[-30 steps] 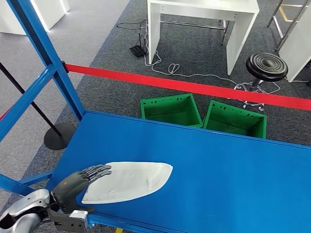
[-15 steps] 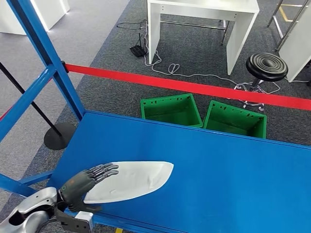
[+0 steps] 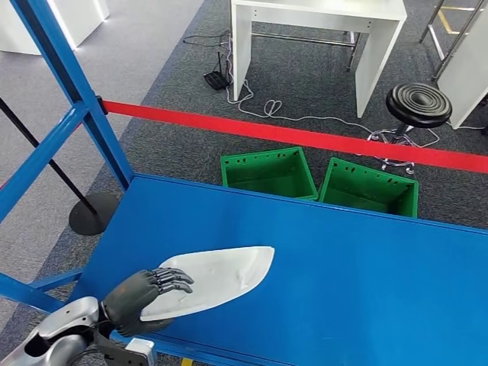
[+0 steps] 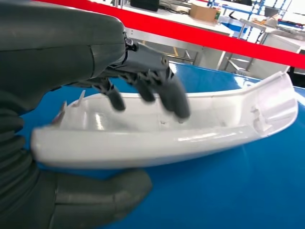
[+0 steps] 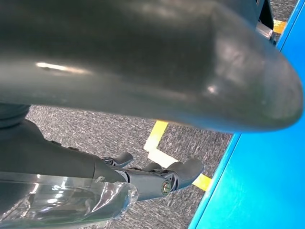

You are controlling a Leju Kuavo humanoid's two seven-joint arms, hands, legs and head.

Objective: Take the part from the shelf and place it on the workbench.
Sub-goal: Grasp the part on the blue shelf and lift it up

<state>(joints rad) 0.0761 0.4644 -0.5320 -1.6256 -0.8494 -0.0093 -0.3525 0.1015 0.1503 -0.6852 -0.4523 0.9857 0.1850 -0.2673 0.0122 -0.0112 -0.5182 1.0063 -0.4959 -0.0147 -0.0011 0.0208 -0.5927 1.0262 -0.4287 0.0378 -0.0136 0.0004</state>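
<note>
A long white moulded part (image 3: 221, 273) lies on the blue workbench (image 3: 357, 290) near its front left corner, its pointed end toward the middle. My left hand (image 3: 144, 297) is closing around its near end. In the left wrist view the dark fingers (image 4: 169, 93) curl over the part's (image 4: 208, 126) upper rim and the thumb (image 4: 107, 193) sits beneath it. My right hand (image 5: 118, 86) hangs beside the workbench's edge (image 5: 251, 181) above grey carpet, its fingers (image 5: 158, 177) stretched out with nothing between them.
Two green crates (image 3: 268, 171) (image 3: 368, 187) stand on the floor behind the bench, with a red barrier tape (image 3: 287, 136) beyond them. A blue shelf frame (image 3: 69, 84) rises at the left. A black stool (image 3: 418, 104) and white table (image 3: 313, 23) stand farther back.
My left hand has slid right along the part and its fingers have curled further over it. The part's pointed end has shifted slightly up and away.
</note>
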